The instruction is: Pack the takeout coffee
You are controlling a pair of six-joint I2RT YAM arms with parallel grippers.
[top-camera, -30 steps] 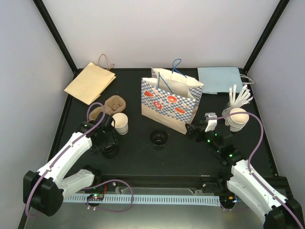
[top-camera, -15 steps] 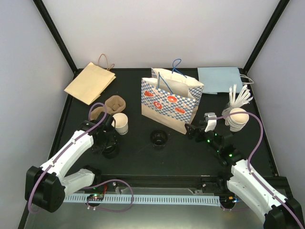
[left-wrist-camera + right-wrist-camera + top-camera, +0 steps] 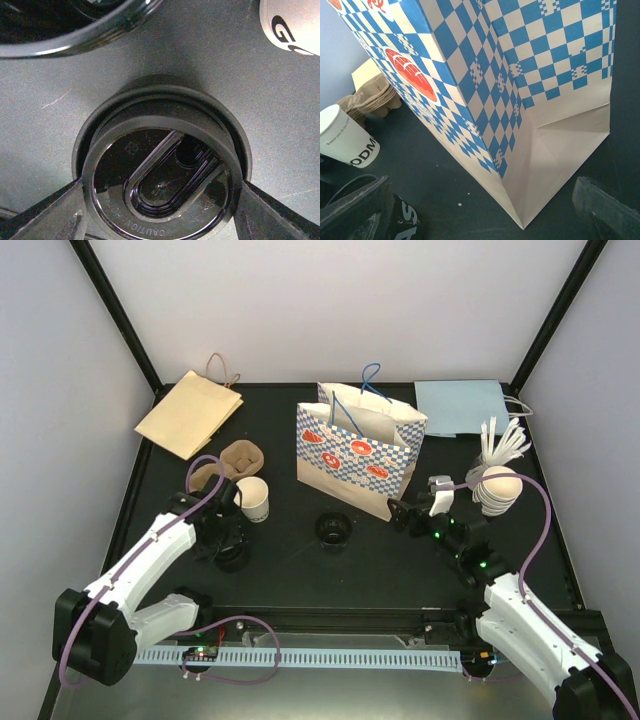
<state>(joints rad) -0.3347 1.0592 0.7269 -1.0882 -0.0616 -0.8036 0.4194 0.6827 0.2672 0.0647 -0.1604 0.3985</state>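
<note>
From above: left gripper [image 3: 228, 540] over the black lid [image 3: 233, 559], near the white cup [image 3: 253, 498]. Left wrist: fingers [image 3: 45, 212] at the lid's two sides; gripping or not, cannot tell. Right wrist: right gripper [image 3: 480, 200] wide open, checked bag [image 3: 520, 75] ahead.

The white cup [image 3: 295, 25] is cropped at the left wrist view's corner

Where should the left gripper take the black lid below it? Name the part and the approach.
Take the black lid by its outer rim, on opposite sides, coming straight down from above. It lies flat and round, so only the rim gives a hold; the left gripper hangs astride it.
</note>
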